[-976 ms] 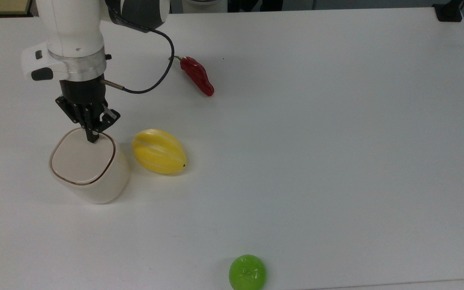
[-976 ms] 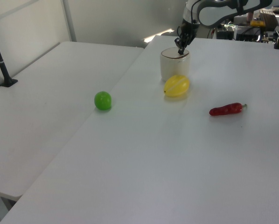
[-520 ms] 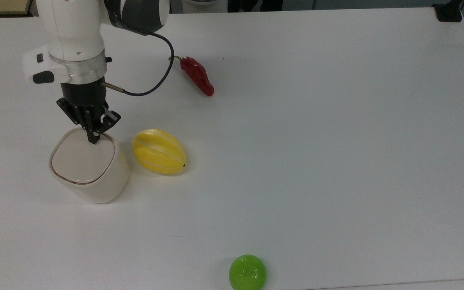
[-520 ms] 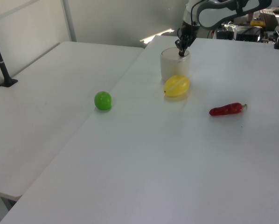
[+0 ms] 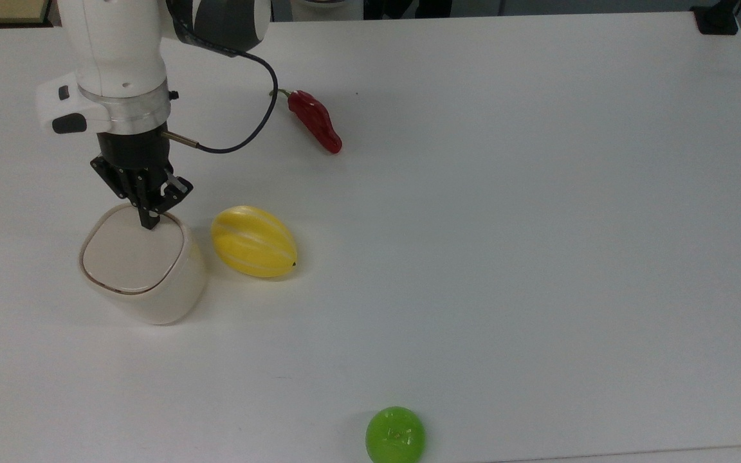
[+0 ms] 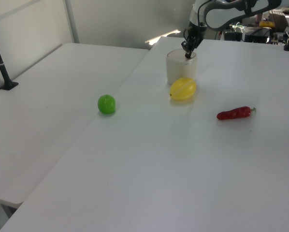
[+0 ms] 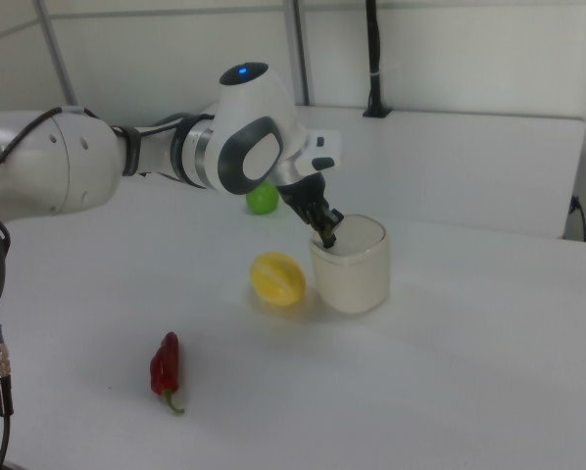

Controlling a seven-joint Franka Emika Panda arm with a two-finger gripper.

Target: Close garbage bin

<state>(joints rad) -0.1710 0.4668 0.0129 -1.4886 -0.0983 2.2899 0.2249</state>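
My fingers [image 5: 148, 218]: pressed together into one black tip, pinching nothing, touching down on the lid near its edge at the top view's upper right

My gripper [image 7: 326, 231]: pointing down, tip on the lid, wrist and white arm rising behind

Garbage bin [image 5: 145, 273]: cream, rounded-square, at the top view's left, upright; lid looks flat and seated, a thin dark seam along its lower rim

Step in hand: final press on the lid; by my reckoning closure is all but done. Next move calls for a straight lift off without dragging the bin

Yellow melon [image 5: 253, 241]: just beside the bin, apart from it

Red chilli [image 5: 316, 120]: well apart

Green ball [image 5: 395, 434]: near the table's edge

Table [image 5: 538, 225]: white, matte

Room: second white table [image 6: 33, 111] alongside, pale wall behind, cluttered bench beyond in the left view
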